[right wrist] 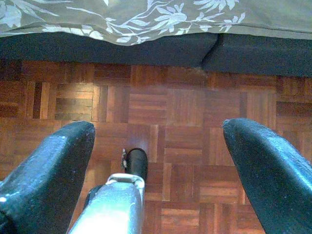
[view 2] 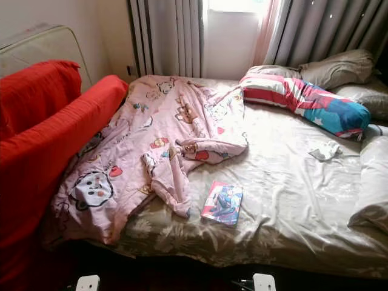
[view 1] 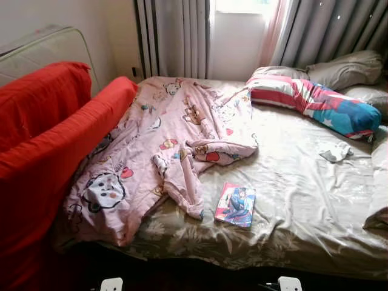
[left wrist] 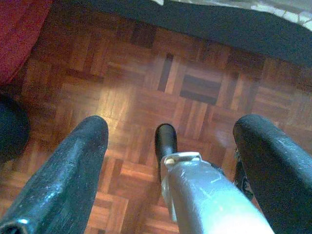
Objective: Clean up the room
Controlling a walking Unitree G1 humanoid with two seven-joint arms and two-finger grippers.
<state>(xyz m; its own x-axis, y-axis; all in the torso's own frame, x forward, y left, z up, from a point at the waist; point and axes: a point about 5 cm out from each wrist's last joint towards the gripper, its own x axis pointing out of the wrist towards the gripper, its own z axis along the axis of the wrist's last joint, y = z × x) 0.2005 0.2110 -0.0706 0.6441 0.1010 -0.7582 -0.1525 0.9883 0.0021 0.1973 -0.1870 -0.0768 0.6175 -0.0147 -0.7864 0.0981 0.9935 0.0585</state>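
Left eye view looks down over a bed (view 1: 303, 200) with a crumpled olive floral sheet. A pink cartoon-print blanket (view 1: 170, 139) lies rumpled over the bed's left half, one corner trailing off the near-left edge, its far end reaching toward the curtains (view 1: 173, 36). A book with a colourful cover (view 1: 235, 205) lies flat near the bed's near edge, just right of the blanket's trailing fold. A small crumpled grey-white cloth (view 1: 335, 151) sits toward the right edge, close to a long striped red, white and blue bolster (view 1: 315, 103) that runs along the far-right side before two grey pillows (view 1: 339, 70). A red sofa (view 1: 48, 139) stands against the bed's left edge.

Both arms hang low, well below the mattress and apart from everything on it. The left pincer (left wrist: 170, 146) points at the parquet floor (left wrist: 146, 87), fingers spread wide, gripping nothing. The right pincer (right wrist: 156, 156) hangs likewise over the floor near the bed's near edge, fingers apart and empty.
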